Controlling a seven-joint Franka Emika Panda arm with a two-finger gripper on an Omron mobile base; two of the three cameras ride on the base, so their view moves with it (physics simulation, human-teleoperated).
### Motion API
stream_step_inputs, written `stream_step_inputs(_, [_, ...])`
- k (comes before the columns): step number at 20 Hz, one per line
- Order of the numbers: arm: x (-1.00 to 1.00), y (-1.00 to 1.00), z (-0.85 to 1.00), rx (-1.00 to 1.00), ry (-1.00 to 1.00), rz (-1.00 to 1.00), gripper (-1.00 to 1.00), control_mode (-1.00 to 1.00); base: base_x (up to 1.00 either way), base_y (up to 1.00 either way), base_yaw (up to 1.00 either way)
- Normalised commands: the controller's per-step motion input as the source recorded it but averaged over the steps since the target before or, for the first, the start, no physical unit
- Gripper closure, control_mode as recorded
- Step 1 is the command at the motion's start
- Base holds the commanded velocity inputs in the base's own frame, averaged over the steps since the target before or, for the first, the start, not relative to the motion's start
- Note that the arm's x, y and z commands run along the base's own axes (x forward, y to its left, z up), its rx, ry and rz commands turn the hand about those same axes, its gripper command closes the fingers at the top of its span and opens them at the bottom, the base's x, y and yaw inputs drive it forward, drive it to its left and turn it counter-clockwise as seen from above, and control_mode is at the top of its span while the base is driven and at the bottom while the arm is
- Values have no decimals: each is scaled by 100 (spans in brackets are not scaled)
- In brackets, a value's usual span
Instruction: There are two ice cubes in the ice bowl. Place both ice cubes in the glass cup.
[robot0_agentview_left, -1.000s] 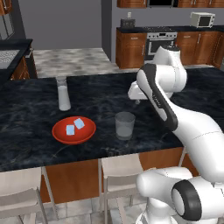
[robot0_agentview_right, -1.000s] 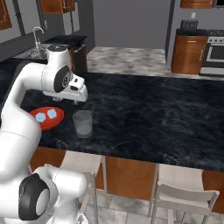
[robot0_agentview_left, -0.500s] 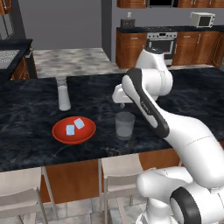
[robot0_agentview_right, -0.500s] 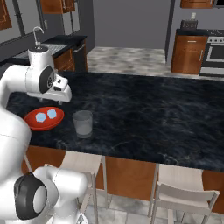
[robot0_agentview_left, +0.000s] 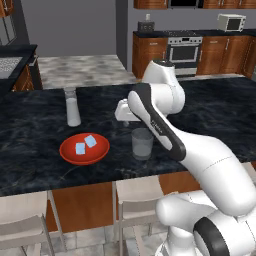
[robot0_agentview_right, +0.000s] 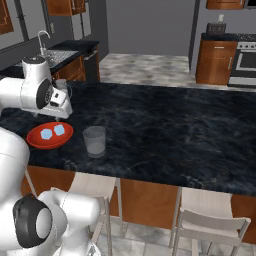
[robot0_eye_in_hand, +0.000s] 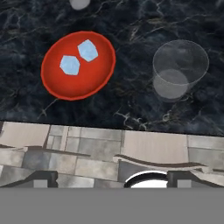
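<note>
The ice bowl (robot0_eye_in_hand: 94, 78), glossy red-orange, sits on the black marble counter, also seen in the left base view (robot0_agentview_left: 70, 153) and the right base view (robot0_agentview_right: 36, 140). Two pale blue ice cubes (robot0_eye_in_hand: 69, 64) (robot0_eye_in_hand: 88, 50) lie side by side inside it (robot0_agentview_left: 80, 148) (robot0_agentview_left: 90, 141). The glass cup (robot0_eye_in_hand: 179, 68), a short clear tumbler, stands upright and empty just right of the bowl (robot0_agentview_left: 142, 144) (robot0_agentview_right: 94, 141). My gripper (robot0_eye_in_hand: 113, 177) hangs open and empty high above the counter's near edge, between bowl and cup (robot0_agentview_left: 122, 115) (robot0_agentview_right: 63, 112).
A taller narrow glass with white contents (robot0_agentview_left: 73, 107) stands behind the bowl. Stools (robot0_agentview_left: 136, 193) (robot0_agentview_right: 95, 187) are tucked under the counter's front edge. A sink (robot0_agentview_right: 56, 54) and a stove (robot0_agentview_left: 185, 50) lie beyond the island.
The arm has swung left, carrying the hand from right of the cup to between cup and bowl. The jaws have opened slightly wider. Bowl, cubes and cup have not moved.
</note>
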Motion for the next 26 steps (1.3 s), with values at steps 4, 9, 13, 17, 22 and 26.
stream_step_inputs(4, [0, 99, -3, -6, 0, 0, -100, -100, 0, 0, 0])
stream_step_inputs(9, [2, 98, 0, -7, 0, 0, -100, -100, 0, 0, 0])
stream_step_inputs(13, [9, 81, 0, -2, 0, -2, -100, -100, 0, 0, 0])
stream_step_inputs(17, [10, 28, 0, 0, 1, -2, -100, -100, 0, 0, 0])
stream_step_inputs(22, [15, 13, 0, 0, 1, -2, -100, -100, 0, 0, 0])
stream_step_inputs(26, [30, 0, -9, 0, 1, -2, -100, -100, 0, 0, 0])
